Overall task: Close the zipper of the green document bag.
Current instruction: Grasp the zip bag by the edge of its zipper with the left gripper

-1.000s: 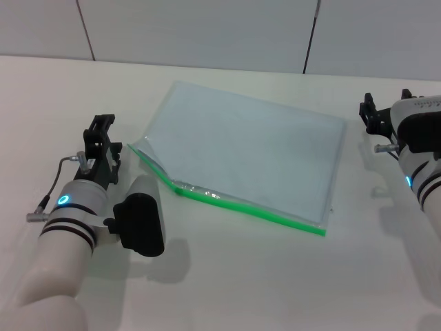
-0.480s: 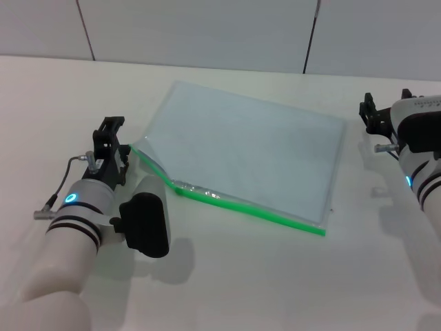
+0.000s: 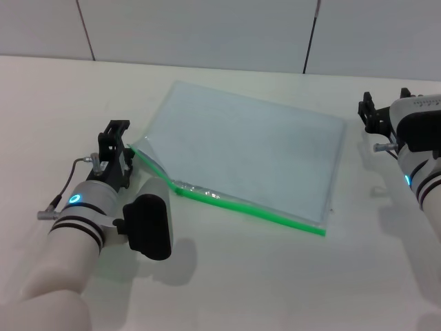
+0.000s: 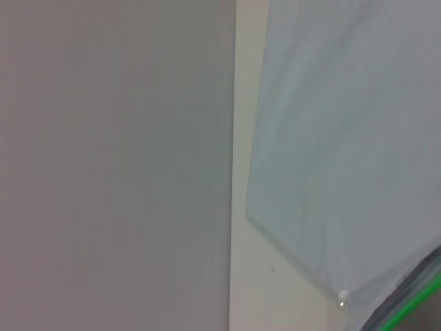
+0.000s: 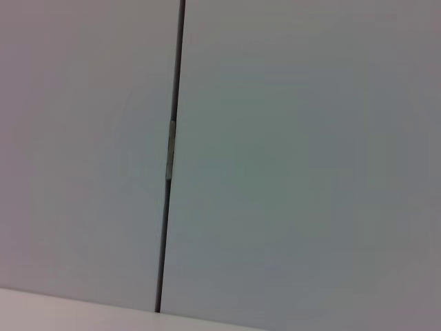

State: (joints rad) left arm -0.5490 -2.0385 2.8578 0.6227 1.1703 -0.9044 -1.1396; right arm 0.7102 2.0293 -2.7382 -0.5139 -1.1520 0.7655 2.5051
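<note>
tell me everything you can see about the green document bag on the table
The green document bag is a large flat rectangle of translucent pale blue-green plastic, lying askew on the white table. A bright green zipper runs along its near long edge. At the end nearest the left gripper that edge gapes open, with the top layer lifted. The left gripper is right beside that open corner; contact cannot be made out. The right gripper is off the far end, apart from it.

No legible text, labels, brands or numbers anywhere. Faint marking on the right arm's white housing (image 3: 422, 103), too small to read.
</note>
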